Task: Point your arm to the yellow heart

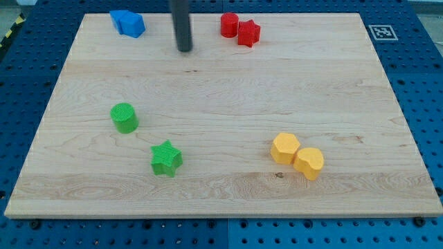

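Two yellow blocks touch each other at the view's lower right. The right one (pixel 309 163) looks like the yellow heart; the left one (pixel 284 148) looks like a hexagon. The dark rod comes down from the view's top, and my tip (pixel 184 50) rests on the board near the top, left of centre. My tip is far up and to the left of the yellow blocks, touching no block.
Two blue blocks (pixel 127 23) sit at the top left. A red cylinder (pixel 229 24) and a red star (pixel 248 32) sit at the top centre. A green cylinder (pixel 124 117) and a green star (pixel 166 158) lie at the lower left. The wooden board (pixel 221 200) rests on a blue pegboard.
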Motion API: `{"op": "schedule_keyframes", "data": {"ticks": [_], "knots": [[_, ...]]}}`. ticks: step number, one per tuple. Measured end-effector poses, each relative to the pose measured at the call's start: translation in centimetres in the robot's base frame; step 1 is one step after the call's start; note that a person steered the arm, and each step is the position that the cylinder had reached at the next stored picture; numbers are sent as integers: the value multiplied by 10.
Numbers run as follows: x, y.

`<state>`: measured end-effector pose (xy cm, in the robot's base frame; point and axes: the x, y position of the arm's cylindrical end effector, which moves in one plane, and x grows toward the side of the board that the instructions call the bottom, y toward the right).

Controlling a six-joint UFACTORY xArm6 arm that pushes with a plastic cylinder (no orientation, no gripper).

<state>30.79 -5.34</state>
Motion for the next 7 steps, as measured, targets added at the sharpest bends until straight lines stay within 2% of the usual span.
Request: {"op": "schedule_keyframes", "data": {"ticks": [2,4,7], "knots": [[6,8],[40,45],[43,45]]}}
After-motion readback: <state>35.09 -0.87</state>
